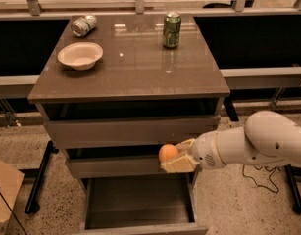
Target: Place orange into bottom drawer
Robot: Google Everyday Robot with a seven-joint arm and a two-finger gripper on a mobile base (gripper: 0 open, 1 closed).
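Beige jaws of the gripper [173, 156] clench the orange [167, 152] before the middle drawer [115, 167]; at 6 o'clock the bottom drawer [140, 199] lies open, front edge cut off.

Lab-like space: speckled floor [228, 202], loose cables [260, 176]; claw [172, 155] with orange [167, 152] before middle drawer [115, 167].

Smooth white bulbous arm [267, 143], tan-fingered gripper [175, 156] before the middle drawer [115, 166].
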